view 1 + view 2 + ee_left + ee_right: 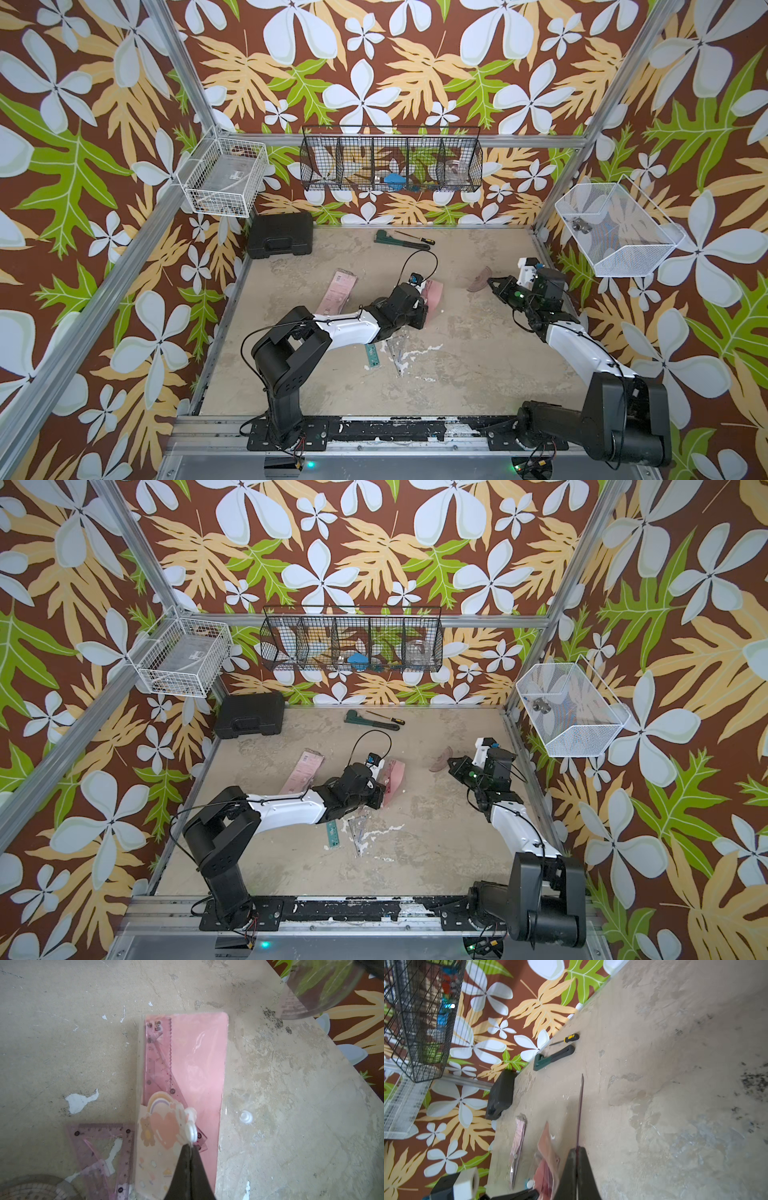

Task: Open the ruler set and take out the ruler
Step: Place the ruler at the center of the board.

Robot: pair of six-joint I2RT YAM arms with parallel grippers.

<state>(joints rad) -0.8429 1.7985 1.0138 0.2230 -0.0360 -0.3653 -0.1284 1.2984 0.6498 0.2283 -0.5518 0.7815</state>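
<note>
The ruler set point(199, 1059), a pink see-through pouch, is held up off the table point(457, 374) at a tilt, right at the tips of the left gripper point(190, 1147). That gripper is squeezing fully shut on the pouch's picture flap point(164, 1126), just behind the white snap button point(192, 1128). The other snap half point(246, 1118) is sitting apart from it on the clear edge. So the pouch is looking open, and that part of the job seems done.

Inside the pouch, a pink straight ruler point(160, 1053) with a wavy edge is lying beyond the gripper's tips. A slanted piece is crossing it. The ruler is not out yet, so I think that is the part left to do.

Some pieces are lying outside. A pink set square point(99, 1128) is resting just beside the pouch, on the side away from the loose snap half. A round protractor point(31, 1188) is peeking in near it.

The right gripper point(577, 1148) is well apart from the pouch, over by the table's right side. It is pinching shut on a thin pink-purple piece point(580, 1105), seen edge-on from its wrist. In a top view this piece point(478, 281) is looking half-round, so it is likely a protractor, not the straight ruler.

Behind the left gripper, a second pink packet point(338, 291) and a green ruler point(372, 355) are lying by its arm.
</note>
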